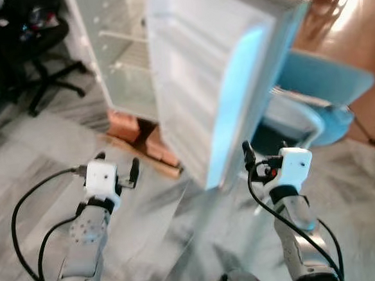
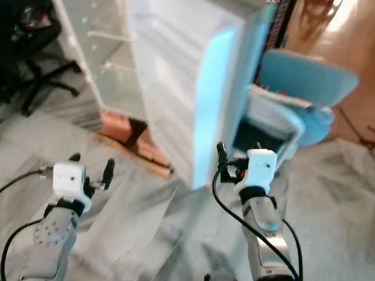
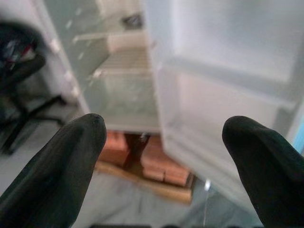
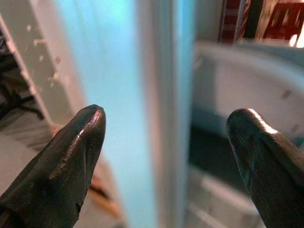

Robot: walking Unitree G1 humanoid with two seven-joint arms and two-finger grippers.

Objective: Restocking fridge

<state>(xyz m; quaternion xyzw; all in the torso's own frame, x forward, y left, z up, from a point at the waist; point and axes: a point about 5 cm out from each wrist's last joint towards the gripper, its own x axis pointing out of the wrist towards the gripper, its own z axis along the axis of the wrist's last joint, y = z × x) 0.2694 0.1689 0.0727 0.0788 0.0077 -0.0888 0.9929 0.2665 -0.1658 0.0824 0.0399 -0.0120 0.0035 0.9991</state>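
Note:
A white fridge (image 1: pixel 126 67) stands ahead with its door (image 1: pixel 209 81) swung wide toward me, the door's edge glowing pale blue. Bare shelves (image 3: pixel 126 59) show inside, and so do the door racks (image 3: pixel 228 76). My left gripper (image 1: pixel 118 163) is raised low in front of the cabinet, open and holding nothing; from its wrist, its fingertips (image 3: pixel 80 137) frame the fridge's bottom. My right gripper (image 1: pixel 265 151) is open and holding nothing just below the door's outer edge (image 4: pixel 156 95), a short way off it.
The fridge rests on red bricks (image 1: pixel 135 128) and a wooden plank (image 1: pixel 157 162). A black office chair (image 1: pixel 36 54) stands at the far left. A blue and white chair-like seat (image 1: pixel 319 93) sits behind the door on the right. The floor is grey marble tile (image 1: pixel 33 145).

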